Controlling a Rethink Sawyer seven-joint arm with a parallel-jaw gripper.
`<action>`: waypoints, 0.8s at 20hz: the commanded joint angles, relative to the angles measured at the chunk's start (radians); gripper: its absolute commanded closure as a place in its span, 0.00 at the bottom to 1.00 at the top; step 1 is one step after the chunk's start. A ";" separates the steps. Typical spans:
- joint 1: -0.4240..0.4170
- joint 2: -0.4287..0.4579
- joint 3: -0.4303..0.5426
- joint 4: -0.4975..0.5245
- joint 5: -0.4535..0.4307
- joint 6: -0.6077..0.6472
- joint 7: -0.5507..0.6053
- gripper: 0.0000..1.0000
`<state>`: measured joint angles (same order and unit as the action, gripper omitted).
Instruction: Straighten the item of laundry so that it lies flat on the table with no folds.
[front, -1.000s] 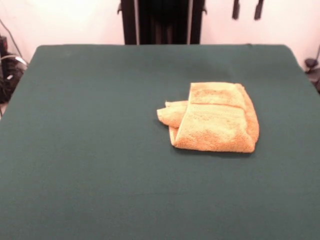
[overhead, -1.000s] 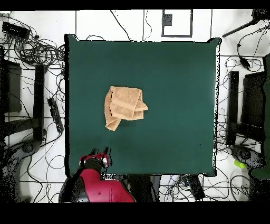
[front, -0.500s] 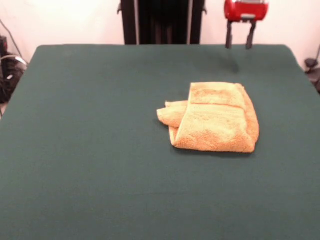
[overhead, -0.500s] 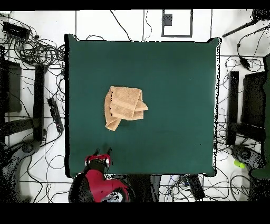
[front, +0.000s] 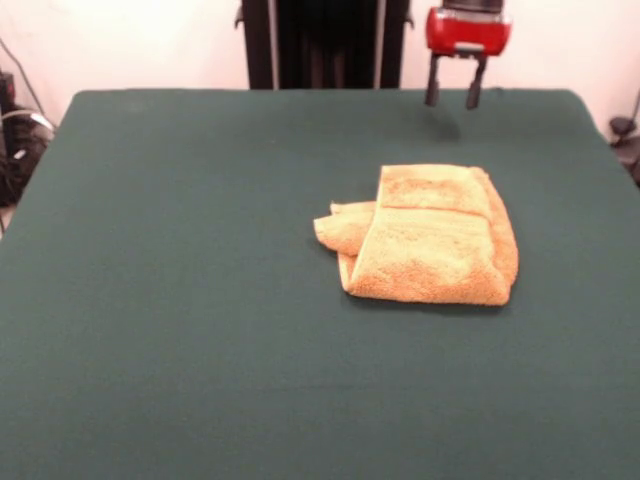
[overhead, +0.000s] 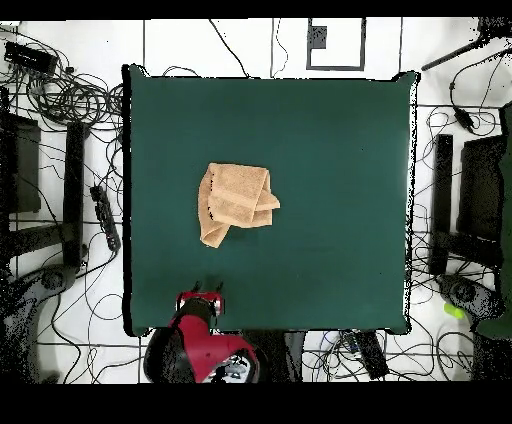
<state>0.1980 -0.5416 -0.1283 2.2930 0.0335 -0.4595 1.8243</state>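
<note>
Front view: a small orange-yellow terry towel (front: 430, 238) is lying folded over itself right of centre in the frame on the dark green desk (front: 180, 300), with a rolled flap poking out at its left edge. At the upper right of the frame the red-bodied tool (front: 451, 98) is hanging above the desk's far edge, its two dark fingers (front: 432, 82) standing apart with a clear gap between them and nothing held. It is well apart from the towel.

In the overhead view the towel (overhead: 237, 201) is sitting left of centre in the frame, while the tool (overhead: 205, 296) is showing at the lower left, over the desk's (overhead: 330, 150) bottom edge.

The cloth looks soft, light and limp, likely to sag and drag rather than slide as one piece, and its fluffy pile should grip the felt-like surface. A sensible hold appears to be a single outer layer at a corner or edge of the top fold, pinched shallowly so the layers beneath are left lying, then drawn outward.
</note>
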 joint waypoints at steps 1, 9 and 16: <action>-0.097 -0.070 0.123 -0.277 0.082 0.294 0.103 0.00; -0.082 0.034 0.089 -0.533 0.107 0.541 0.067 0.00; -0.054 0.198 0.066 -0.741 0.168 0.604 0.122 0.00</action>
<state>0.1109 -0.5121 -0.1261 1.8363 0.1041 0.0268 1.8243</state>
